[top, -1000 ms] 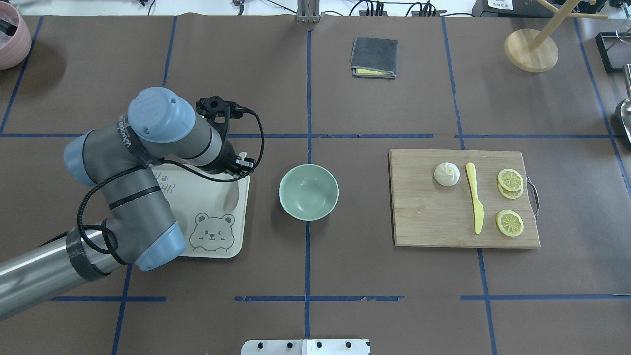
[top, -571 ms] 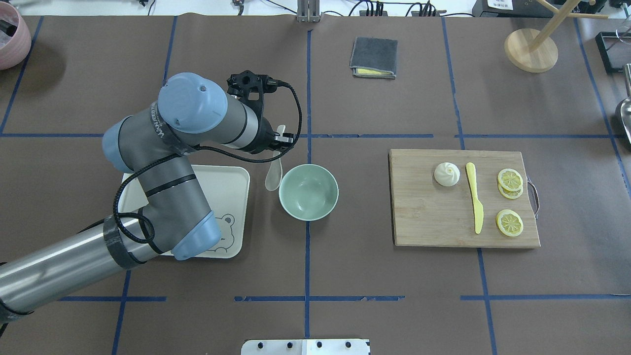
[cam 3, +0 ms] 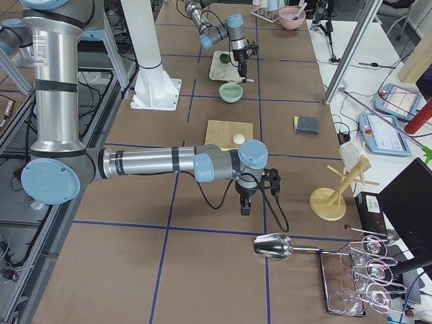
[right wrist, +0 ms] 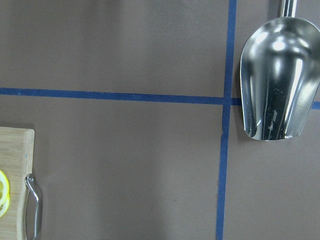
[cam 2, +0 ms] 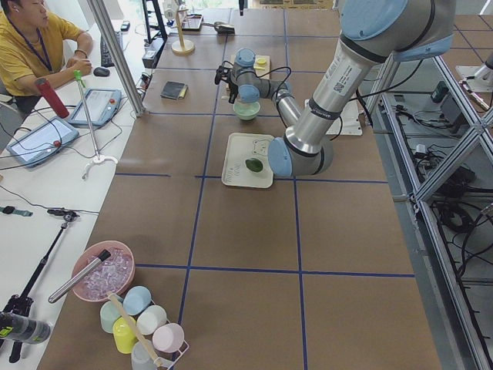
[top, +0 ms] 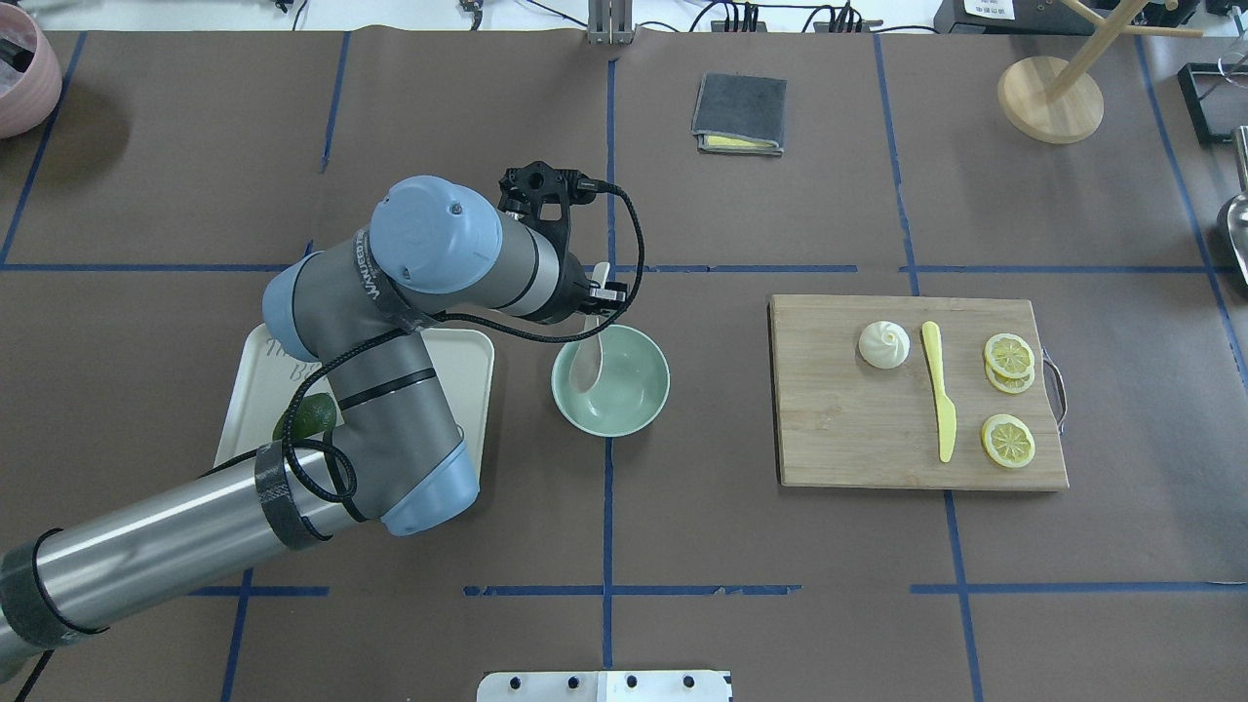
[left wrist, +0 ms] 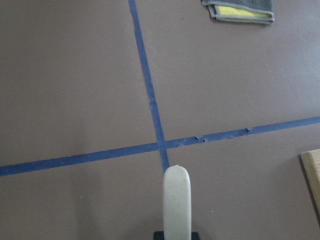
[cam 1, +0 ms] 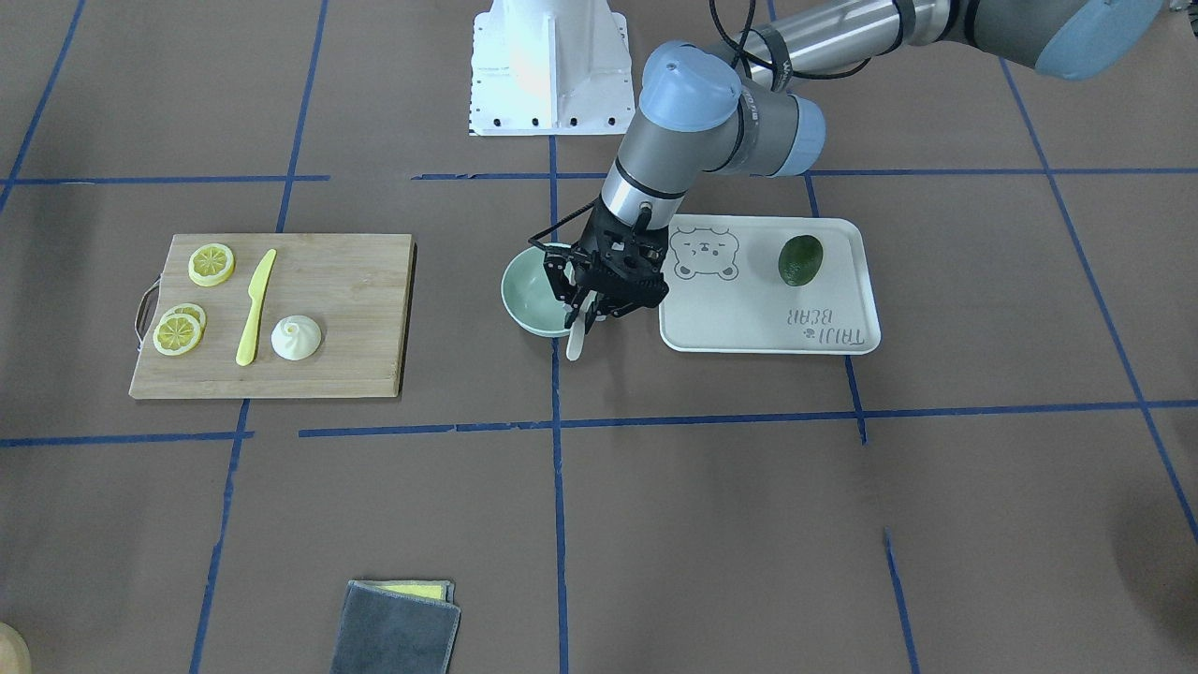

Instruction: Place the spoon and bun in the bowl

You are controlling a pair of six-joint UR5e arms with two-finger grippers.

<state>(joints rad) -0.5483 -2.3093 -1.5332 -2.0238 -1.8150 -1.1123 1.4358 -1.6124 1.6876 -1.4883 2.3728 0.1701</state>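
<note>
My left gripper [top: 595, 295] is shut on the pale off-white spoon [top: 588, 363] and holds it tilted, its scoop hanging over the left part of the mint-green bowl [top: 634, 409]. In the front-facing view the gripper [cam 1: 592, 304] hides the scoop, and the spoon's handle end [cam 1: 575, 344] sticks out past the bowl [cam 1: 524, 300]. The left wrist view shows only the handle [left wrist: 177, 202]. The white bun [top: 883, 344] sits on the wooden cutting board [top: 858, 439], far to the right of the bowl. My right gripper [cam 3: 245, 206] shows only in the exterior right view; it is open.
A cream tray [top: 458, 390] with a green avocado [top: 307, 417] lies left of the bowl, partly under my left arm. A yellow knife [top: 939, 390] and lemon slices [top: 1008, 355] share the board. A grey cloth [top: 740, 113], wooden stand [top: 1050, 97] and metal scoop [right wrist: 275, 85] lie further off.
My left arm has swung right from the tray with the spoon in its grip. The spoon's scoop went from beside the bowl's left rim to over the bowl.
</note>
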